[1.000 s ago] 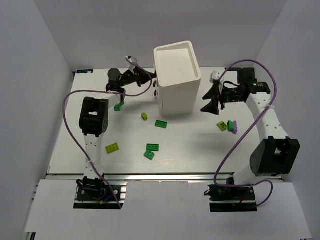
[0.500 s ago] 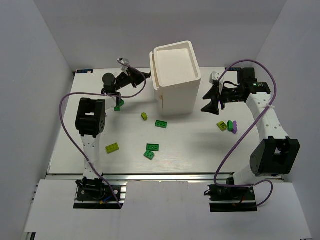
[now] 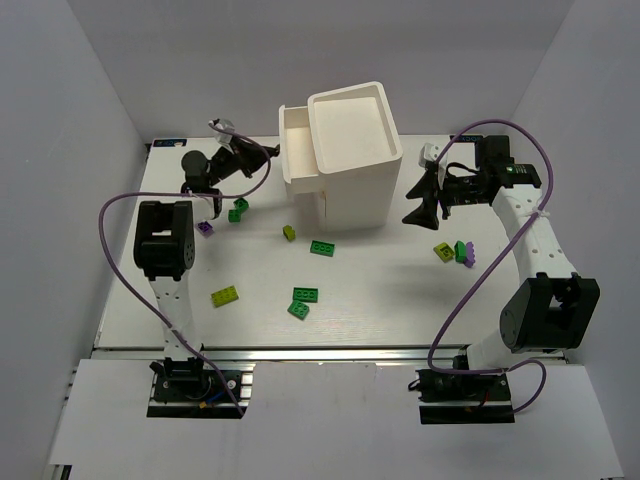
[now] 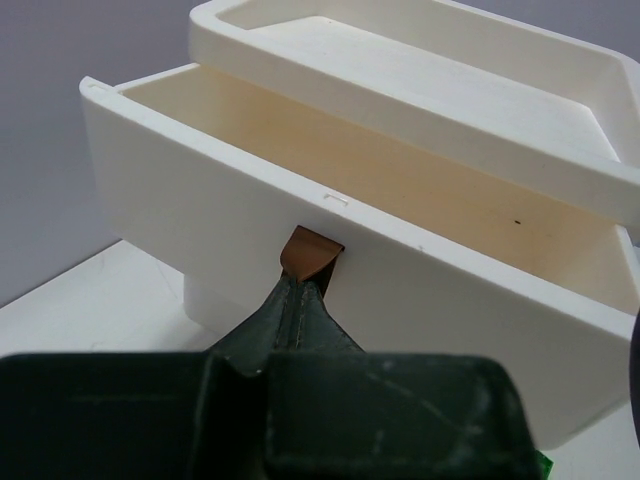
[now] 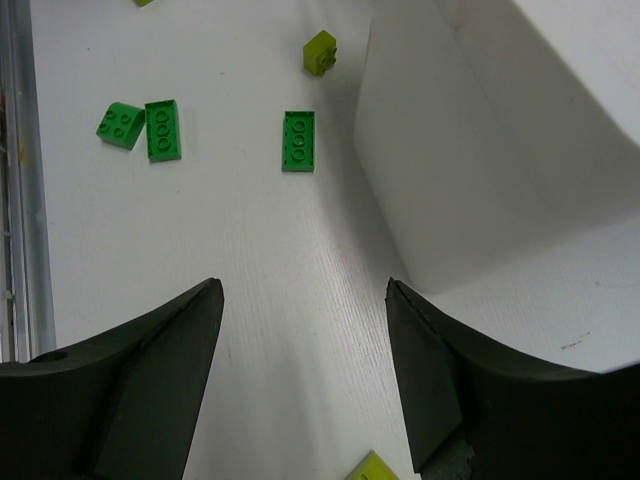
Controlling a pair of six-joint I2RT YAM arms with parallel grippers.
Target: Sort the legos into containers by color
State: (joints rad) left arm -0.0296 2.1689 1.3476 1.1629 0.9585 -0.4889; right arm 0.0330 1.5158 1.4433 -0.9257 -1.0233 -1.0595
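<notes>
The white cabinet (image 3: 350, 150) stands at the back middle, its top drawer (image 3: 297, 150) pulled out to the left. My left gripper (image 3: 265, 153) is shut on that drawer's brown knob (image 4: 310, 254); the drawer (image 4: 300, 200) looks empty inside in the left wrist view. My right gripper (image 3: 420, 200) is open and empty, just right of the cabinet (image 5: 480, 150). Legos lie loose on the table: dark green (image 3: 322, 248), a green pair (image 3: 303, 300), lime (image 3: 225, 295), small lime (image 3: 288, 233), green (image 3: 238, 211) and purple (image 3: 206, 228) by the left arm, lime (image 3: 443, 252) and purple with green (image 3: 464, 252) at right.
The right wrist view shows my gripper (image 5: 303, 290) high over bare table, with green bricks (image 5: 298, 140) (image 5: 145, 127) and a lime one (image 5: 320, 50) ahead. White walls close in the table on the left, back and right. The arm cables loop over both sides.
My left gripper has moved left while holding the knob, and the top drawer has slid out of the cabinet with it. The right arm has not moved.
</notes>
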